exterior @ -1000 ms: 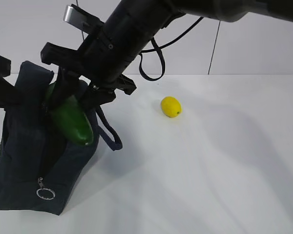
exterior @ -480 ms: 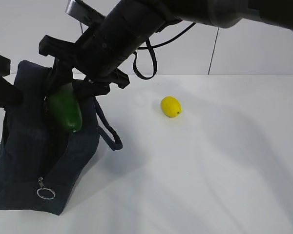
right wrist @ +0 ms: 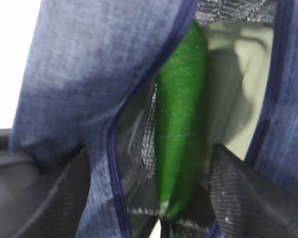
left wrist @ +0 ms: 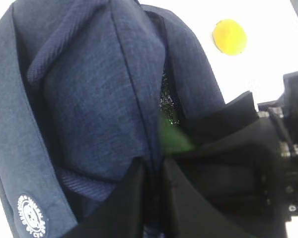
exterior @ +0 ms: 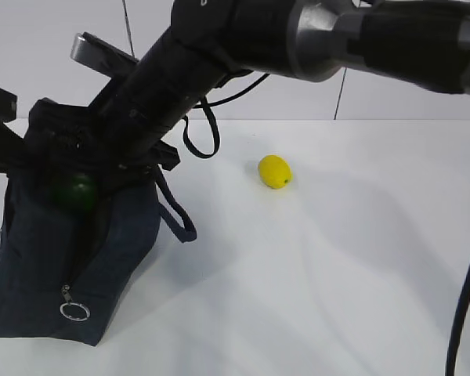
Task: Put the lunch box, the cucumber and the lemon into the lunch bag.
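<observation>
Right end effector (right wrist: 154,198): fingers spread, cucumber (right wrist: 181,124) loose between them inside lunch bag (exterior: 39,258).
Left end effector (left wrist: 154,191): pinched shut on bag rim.
Advice: withdraw straight up, clear of handles.
Lemon (exterior: 274,171): far right on surface (exterior: 337,274).

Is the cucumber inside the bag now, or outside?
Inside. The cucumber lies within the bag's open top, beside the pale lunch box.

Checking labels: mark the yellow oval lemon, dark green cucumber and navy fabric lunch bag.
lemon (exterior: 274,171), exterior view, middle of its skin.
cucumber (right wrist: 181,124), right wrist view, mid-length of its body.
lunch bag (exterior: 39,258), exterior view, front fabric panel.
</observation>
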`<state>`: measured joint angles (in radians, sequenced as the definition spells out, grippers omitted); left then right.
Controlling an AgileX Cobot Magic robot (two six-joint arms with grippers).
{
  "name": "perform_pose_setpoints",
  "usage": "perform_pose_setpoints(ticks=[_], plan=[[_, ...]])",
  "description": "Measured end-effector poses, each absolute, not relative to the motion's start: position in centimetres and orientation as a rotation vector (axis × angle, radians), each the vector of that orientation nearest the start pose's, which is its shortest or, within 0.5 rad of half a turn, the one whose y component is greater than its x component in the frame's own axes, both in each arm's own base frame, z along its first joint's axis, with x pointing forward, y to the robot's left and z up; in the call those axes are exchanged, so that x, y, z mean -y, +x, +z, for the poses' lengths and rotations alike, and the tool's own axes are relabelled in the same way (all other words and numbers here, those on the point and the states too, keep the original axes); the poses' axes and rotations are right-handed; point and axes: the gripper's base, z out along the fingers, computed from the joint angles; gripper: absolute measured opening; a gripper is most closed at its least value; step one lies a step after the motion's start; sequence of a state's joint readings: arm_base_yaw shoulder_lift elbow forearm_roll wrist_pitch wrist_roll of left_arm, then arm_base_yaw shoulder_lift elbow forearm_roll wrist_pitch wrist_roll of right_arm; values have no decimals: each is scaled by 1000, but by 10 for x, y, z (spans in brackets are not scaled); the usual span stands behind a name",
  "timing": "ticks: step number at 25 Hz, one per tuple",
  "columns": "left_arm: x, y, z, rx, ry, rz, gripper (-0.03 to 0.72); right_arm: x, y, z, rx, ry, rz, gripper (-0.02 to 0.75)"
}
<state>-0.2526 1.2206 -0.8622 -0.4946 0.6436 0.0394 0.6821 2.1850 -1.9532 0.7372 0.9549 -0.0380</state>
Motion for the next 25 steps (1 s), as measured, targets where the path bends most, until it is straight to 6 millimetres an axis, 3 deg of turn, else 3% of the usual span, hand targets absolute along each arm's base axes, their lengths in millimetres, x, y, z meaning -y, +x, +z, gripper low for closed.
perform_pose_setpoints(ticks=[11,17,20,25], plan=[[86,230,290,-2480,-9,-631,29,-335,351,256,-2698,-634,1124,580],[87,229,290,-2481,-10,-634,29,-296,363,294,-2704,-665,1102,580],[87,229,290,-2482,-11,-636,29,-270,372,316,-2657,-657,982,580],[87,229,290,-2483,-11,-636,29,-224,382,337,-2630,-646,527,580]])
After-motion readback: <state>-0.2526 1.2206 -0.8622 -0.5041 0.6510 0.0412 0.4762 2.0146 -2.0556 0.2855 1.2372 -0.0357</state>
